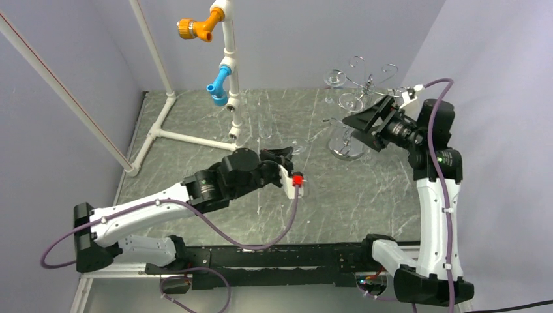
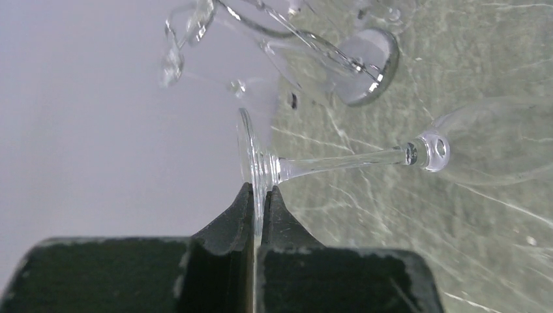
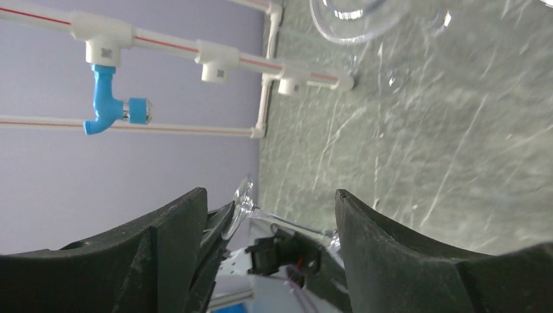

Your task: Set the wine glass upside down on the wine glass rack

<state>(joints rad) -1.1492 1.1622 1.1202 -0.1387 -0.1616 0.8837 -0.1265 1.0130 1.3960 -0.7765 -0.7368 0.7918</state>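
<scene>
My left gripper is shut on the foot rim of a clear wine glass above mid-table. In the left wrist view the jaws pinch the foot; the stem runs to the bowl, which points toward the table. The chrome wine glass rack stands at the back right on its round shiny base, with other glasses hanging from it. My right gripper is open and empty beside the rack. In the right wrist view its fingers frame the held glass's foot.
A white pipe frame with orange and blue fittings stands at the back left; it also shows in the right wrist view. Purple walls enclose the marbled table on three sides. A hanging glass's rim is close to the right gripper.
</scene>
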